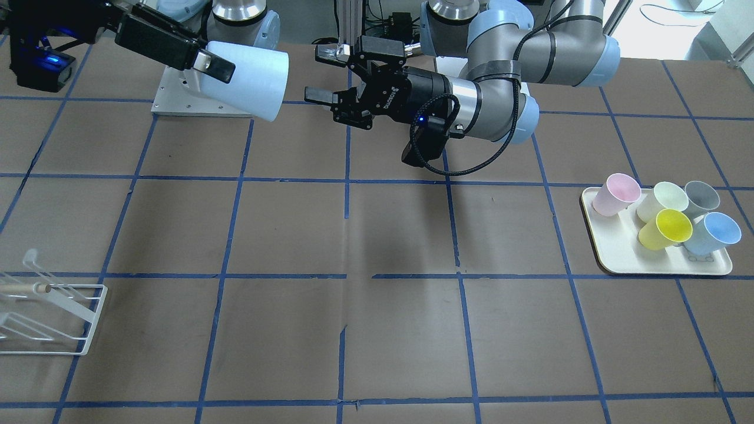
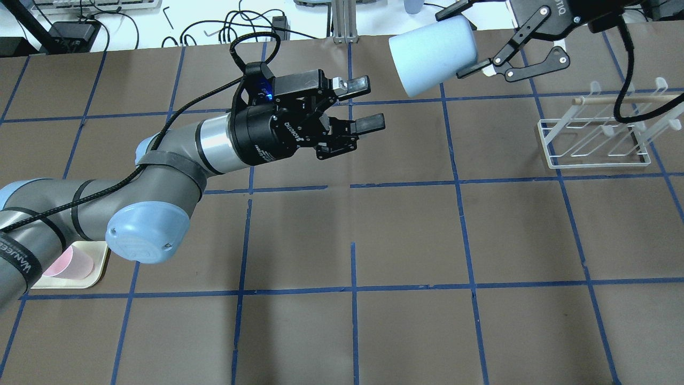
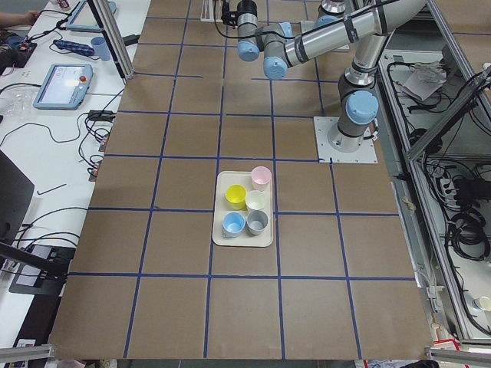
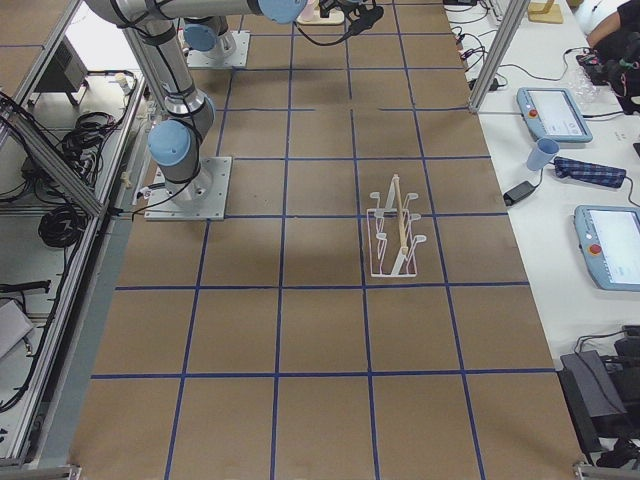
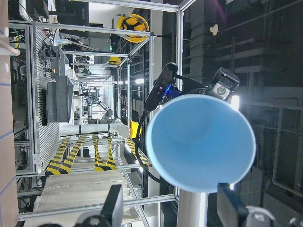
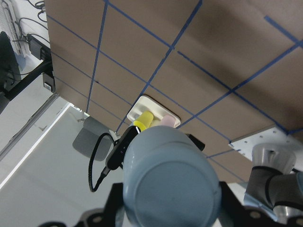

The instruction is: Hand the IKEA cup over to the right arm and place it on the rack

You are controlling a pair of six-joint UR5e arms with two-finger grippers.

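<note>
The IKEA cup (image 1: pixel 250 79) is pale blue and lies on its side in the air, held by my right gripper (image 1: pixel 215 65), which is shut on its base end. In the overhead view the cup (image 2: pixel 433 53) is at the top, with the right gripper (image 2: pixel 464 40) around it. My left gripper (image 2: pixel 368 103) is open and empty, a short gap from the cup's mouth. The left wrist view looks into the cup's open mouth (image 5: pixel 201 142). The right wrist view shows its base (image 6: pixel 170 182). The white wire rack (image 2: pixel 593 136) stands on the table on my right side.
A cream tray (image 1: pixel 618 253) on the robot's left side holds several cups, among them a second blue cup (image 1: pixel 713 232), a yellow cup (image 1: pixel 668 229) and a pink cup (image 1: pixel 615 194). The right arm's base plate (image 1: pixel 177 103) lies behind the held cup.
</note>
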